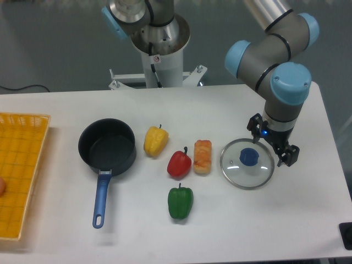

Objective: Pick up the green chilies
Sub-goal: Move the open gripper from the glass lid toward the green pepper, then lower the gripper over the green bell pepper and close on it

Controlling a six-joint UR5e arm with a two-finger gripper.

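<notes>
On my white surface I see a yellow basket, dark pan, yellow pepper, red pepper, bread roll, glass lid, and the green chilies.

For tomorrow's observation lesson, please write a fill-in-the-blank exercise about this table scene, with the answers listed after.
1. The pepper nearest the front edge of the table is ____ in colour.
2. The red pepper lies between the yellow pepper and the ____.
3. The gripper hangs over the glass lid, which has a ____ knob.
4. The handle of the pan is ____.

Answers: green; bread roll; blue; blue
</notes>
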